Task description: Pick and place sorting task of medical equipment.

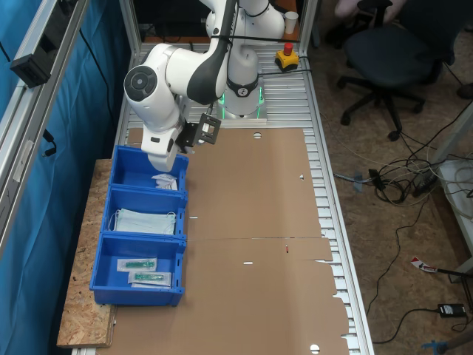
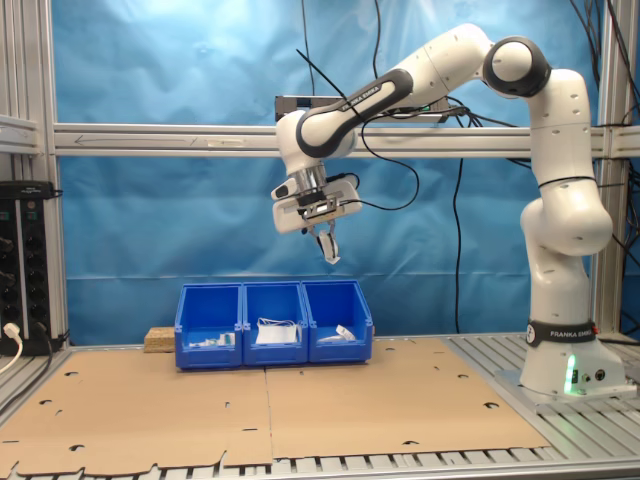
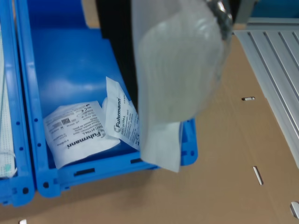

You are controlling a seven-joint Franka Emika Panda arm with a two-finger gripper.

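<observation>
Three blue bins point(image 2: 274, 323) stand in a row on the cardboard-covered desk point(image 2: 300, 410), and the hand point(image 2: 329, 252) hangs well above the end bin nearest the robot's base in the second exterior view, its fingers pinching a small white packet point(image 2: 331, 253) that dangles from them. In the wrist view this packet point(image 3: 175, 88) hangs blurred and close over that bin's rim, with two more printed white packets point(image 3: 96, 129) lying on the bin floor beneath. The first exterior view shows what fills the others: pale blue face masks point(image 1: 145, 221) in the middle bin and clear packets with green parts point(image 1: 145, 271) in the far one.
</observation>
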